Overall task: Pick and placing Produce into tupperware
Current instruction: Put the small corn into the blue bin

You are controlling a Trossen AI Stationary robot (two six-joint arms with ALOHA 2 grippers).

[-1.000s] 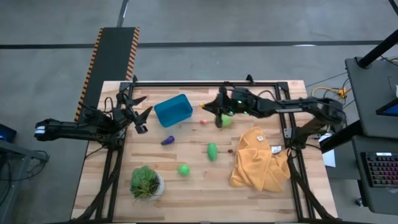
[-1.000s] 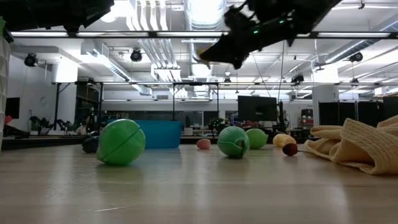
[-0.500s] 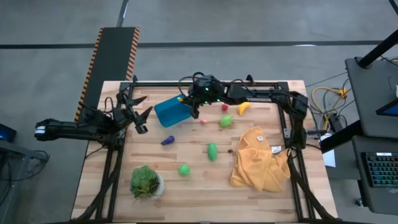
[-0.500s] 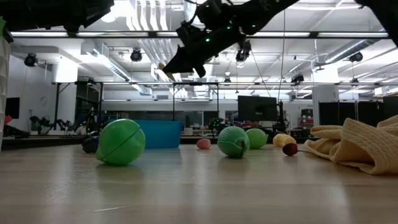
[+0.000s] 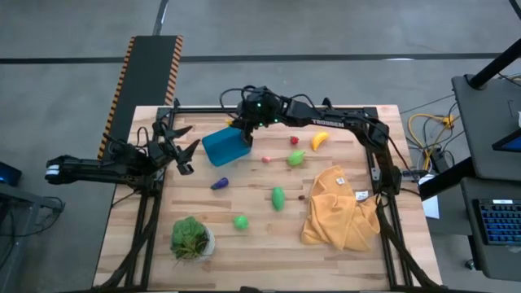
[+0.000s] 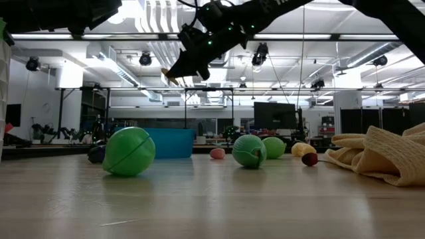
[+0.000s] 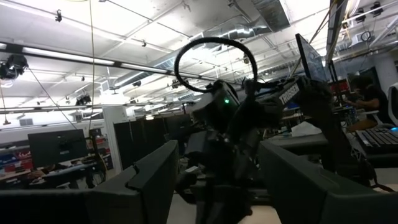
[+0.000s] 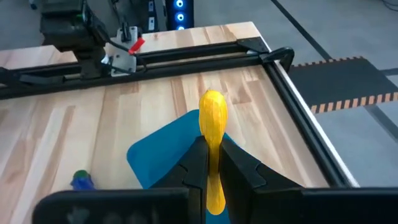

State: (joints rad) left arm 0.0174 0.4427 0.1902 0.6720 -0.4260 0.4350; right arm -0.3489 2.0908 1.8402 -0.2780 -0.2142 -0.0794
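Observation:
My right gripper (image 5: 238,129) hangs over the teal tupperware (image 5: 226,146), shut on a long yellow produce piece (image 8: 213,115). The tub stands on the table at the far left. On the table lie a yellow banana (image 5: 319,140), three green pieces (image 5: 295,158) (image 5: 278,198) (image 5: 240,220), a purple eggplant (image 5: 219,184) and small red pieces (image 5: 295,140). My left gripper (image 5: 186,149) waits open at the table's left edge, with nothing between its fingers. My right gripper pinches the yellow piece around its middle (image 8: 213,134) between its two fingers. The piece lies along the fingers, and its rounded end (image 8: 212,102) sticks out past the fingertips. The fingers slant down from the table's right. The piece is lifted clear, above the tupperware (image 8: 165,155).
A mustard-yellow cloth (image 5: 338,210) lies crumpled at the right. A leafy plant in a white pot (image 5: 191,238) stands near the front left corner. A black frame rail (image 5: 269,110) runs along the far edge just behind the tub.
My right gripper, shut on the yellow piece, has swung toward the table's left and far edge, from above the green piece in the middle to above the tupperware. Nothing on the table has moved.

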